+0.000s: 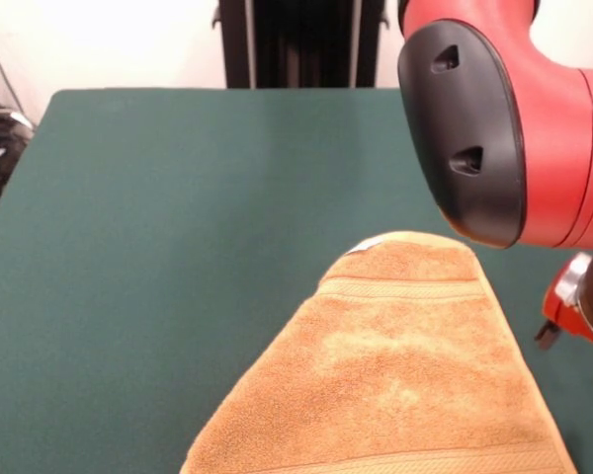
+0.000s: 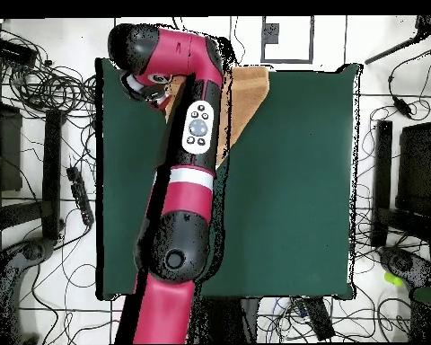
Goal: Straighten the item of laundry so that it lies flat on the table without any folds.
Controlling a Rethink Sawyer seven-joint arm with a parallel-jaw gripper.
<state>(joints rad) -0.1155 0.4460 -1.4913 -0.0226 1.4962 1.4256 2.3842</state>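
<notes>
Towel (image 1: 395,375) lying near the table (image 1: 158,247) edge, tapering to a folded-over far corner; gripper partly hidden, opening impossible to tell; risking dragging cloth off the edge

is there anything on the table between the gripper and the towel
Nothing visible. In the front view the towel lies on the bare green table, and the gripper shows only partly, at the right edge just beside the towel, with only bare table between them. In the overhead view the arm hides that spot.
</notes>
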